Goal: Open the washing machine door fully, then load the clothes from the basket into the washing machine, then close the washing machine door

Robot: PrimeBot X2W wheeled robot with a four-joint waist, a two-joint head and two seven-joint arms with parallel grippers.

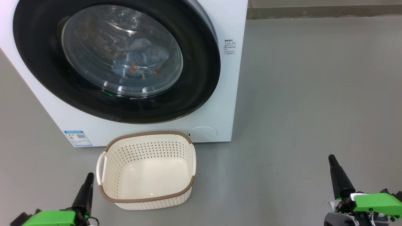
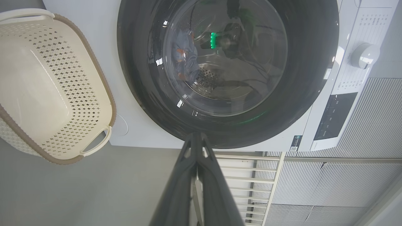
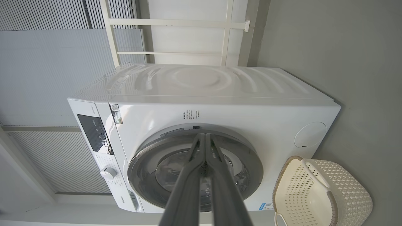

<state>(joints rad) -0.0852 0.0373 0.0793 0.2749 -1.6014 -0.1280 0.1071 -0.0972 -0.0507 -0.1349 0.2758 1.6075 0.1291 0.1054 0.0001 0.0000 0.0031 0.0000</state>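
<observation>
The washing machine (image 1: 229, 81) (image 2: 106, 62) (image 3: 201, 91) stands at the back left with its door (image 1: 37, 62) (image 2: 314, 62) (image 3: 143, 163) lying flat against its front. Through the glass I see the clothes (image 1: 138, 61) (image 2: 185, 59), light blue with orange prints, inside the drum. The cream basket (image 1: 146, 191) (image 2: 47, 94) (image 3: 339, 194) sits on the floor just before the machine and holds nothing. My left gripper (image 1: 89, 175) (image 2: 196, 136) is shut at the lower left, beside the basket. My right gripper (image 1: 331, 158) (image 3: 204, 136) is shut at the lower right, far from both.
Grey floor (image 1: 314, 94) stretches wide to the right of the machine. A round flap (image 1: 203, 133) sits low on the machine's front, behind the basket. A wall base runs along the top right.
</observation>
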